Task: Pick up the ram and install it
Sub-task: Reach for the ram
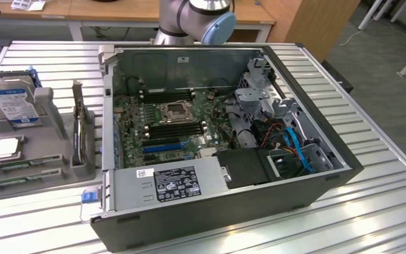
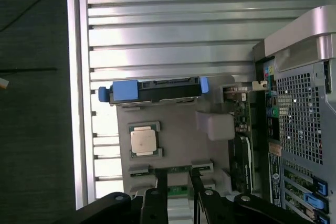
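Wrist view: ram [image 2: 176,170], a green stick, stands on its long edge in the gray fixture [image 2: 178,129] with a gray clip at each end. A second green stick [image 2: 178,189] stands parallel just beside it, on the side away from the hard drive [image 2: 155,90]. Gripper [image 2: 178,178] is spread and pinching nothing. Its black fingers [image 2: 160,195] frame the middle of both sticks. Height above them: well clear.

Exterior view: ram [image 1: 21,165] and second green stick [image 1: 16,181] sit low in the fixture [image 1: 51,159], at the exterior view's left of the computer case [image 1: 217,211].

Edges and room:
- The upright card [image 1: 83,137] stands between the sticks and the case wall, so that side is tight.
- The slatted table [image 1: 372,159] lies bare at the exterior view's right of the case.

Counts:
- green sticks in the fixture: 2
- hard drive [image 1: 12,103]: 1
- processor chip [image 1: 4,149]: 1
- upright card: 1
- case: 1, open on top, motherboard [image 1: 167,114] exposed
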`<state>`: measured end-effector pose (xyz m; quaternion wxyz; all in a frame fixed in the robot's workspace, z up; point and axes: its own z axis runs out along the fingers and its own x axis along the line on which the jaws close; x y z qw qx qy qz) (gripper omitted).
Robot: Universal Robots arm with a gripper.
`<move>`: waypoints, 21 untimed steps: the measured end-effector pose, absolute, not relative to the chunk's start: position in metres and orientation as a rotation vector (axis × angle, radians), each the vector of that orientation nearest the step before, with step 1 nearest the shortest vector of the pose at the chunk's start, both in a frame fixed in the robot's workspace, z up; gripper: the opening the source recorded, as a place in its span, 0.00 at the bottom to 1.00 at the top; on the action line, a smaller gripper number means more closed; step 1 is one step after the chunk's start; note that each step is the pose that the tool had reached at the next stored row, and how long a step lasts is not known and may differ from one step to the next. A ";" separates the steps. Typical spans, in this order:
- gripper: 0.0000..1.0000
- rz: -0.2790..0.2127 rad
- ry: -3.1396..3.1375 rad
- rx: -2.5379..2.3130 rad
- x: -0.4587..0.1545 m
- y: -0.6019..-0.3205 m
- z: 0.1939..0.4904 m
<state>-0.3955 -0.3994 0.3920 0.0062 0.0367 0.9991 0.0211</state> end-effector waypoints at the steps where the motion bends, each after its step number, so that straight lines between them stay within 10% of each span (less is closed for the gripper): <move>1: 0.29 0.066 3.128 0.089 -0.396 -0.399 0.392; 21: 0.29 0.069 3.100 -0.477 -0.396 -0.399 0.392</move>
